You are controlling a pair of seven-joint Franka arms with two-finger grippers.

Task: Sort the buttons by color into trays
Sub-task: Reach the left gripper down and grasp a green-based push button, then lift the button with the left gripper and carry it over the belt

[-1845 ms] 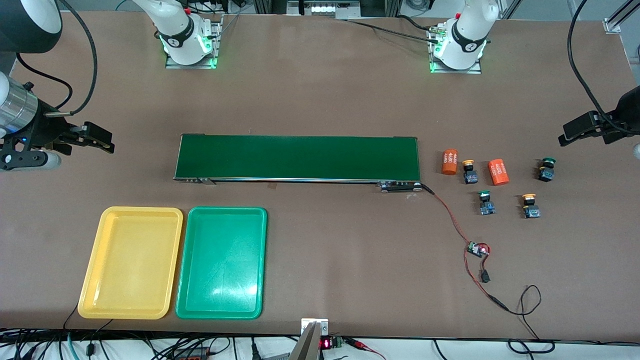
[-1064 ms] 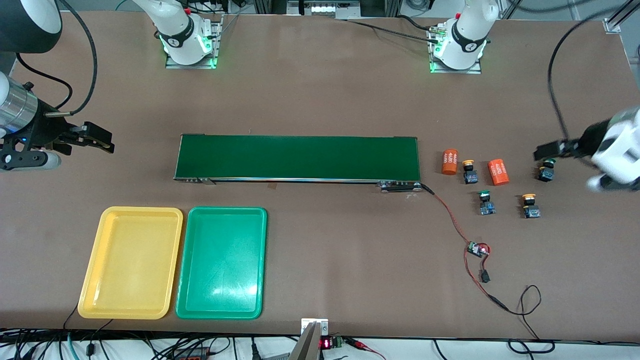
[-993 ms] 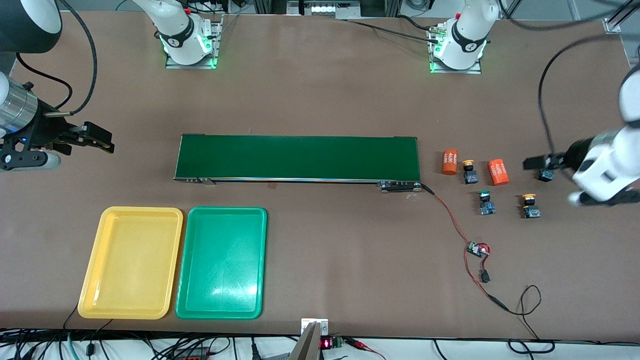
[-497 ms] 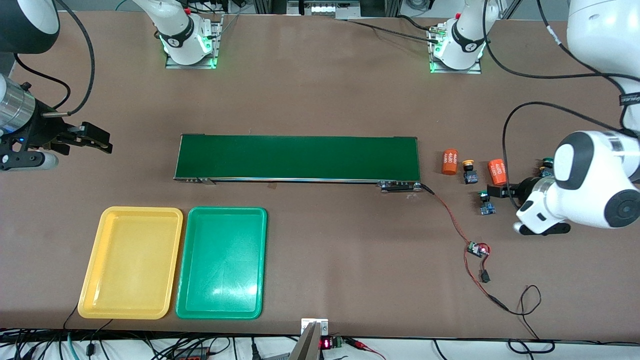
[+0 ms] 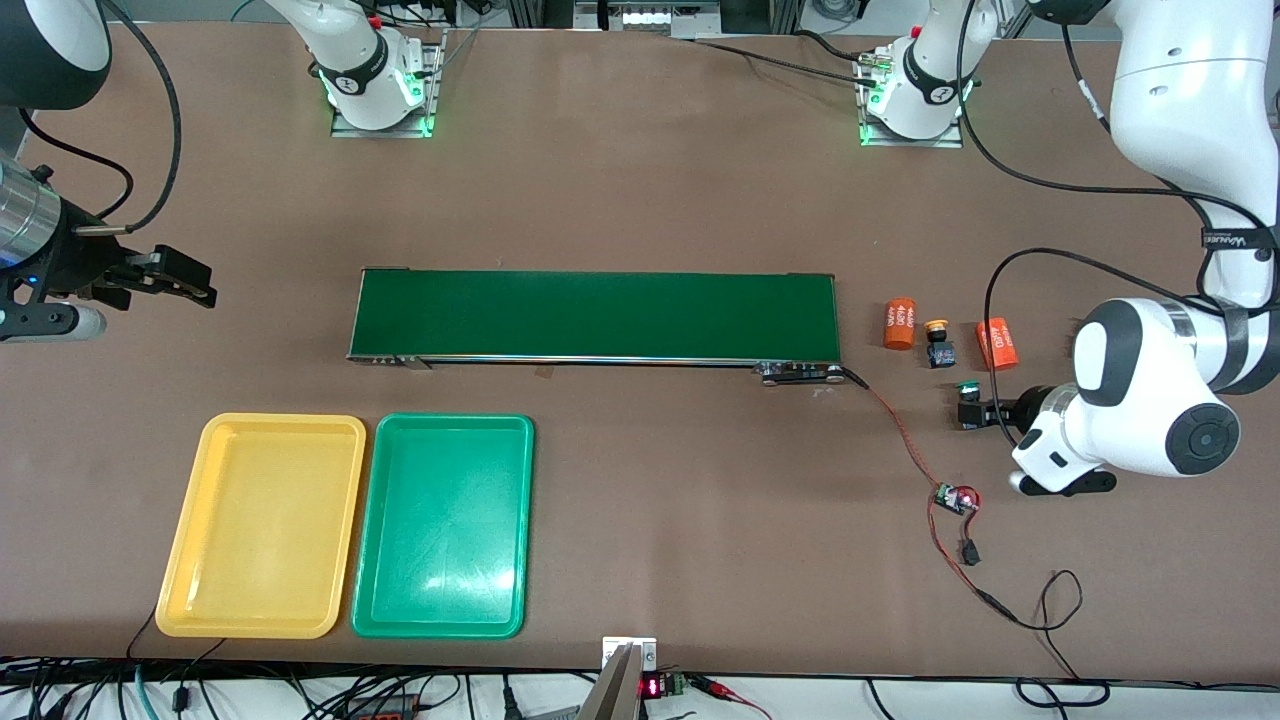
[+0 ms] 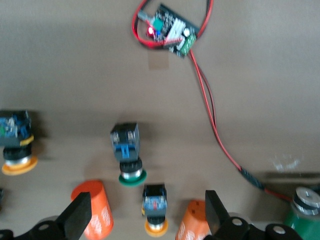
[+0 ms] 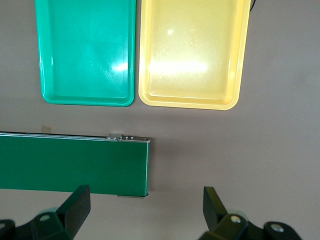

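Hovering with fingers apart, left claw (image 6: 145, 212) frames a green button (image 6: 128, 152) below.

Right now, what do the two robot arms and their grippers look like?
Both arms are glossy white with rounded joints, dark grey caps and black bands, on bases lit green. Black cables loop along each. The left gripper and right gripper are black with blocky fingers; the right wrist has a silver cylinder. The left arm bears small dark lettering.
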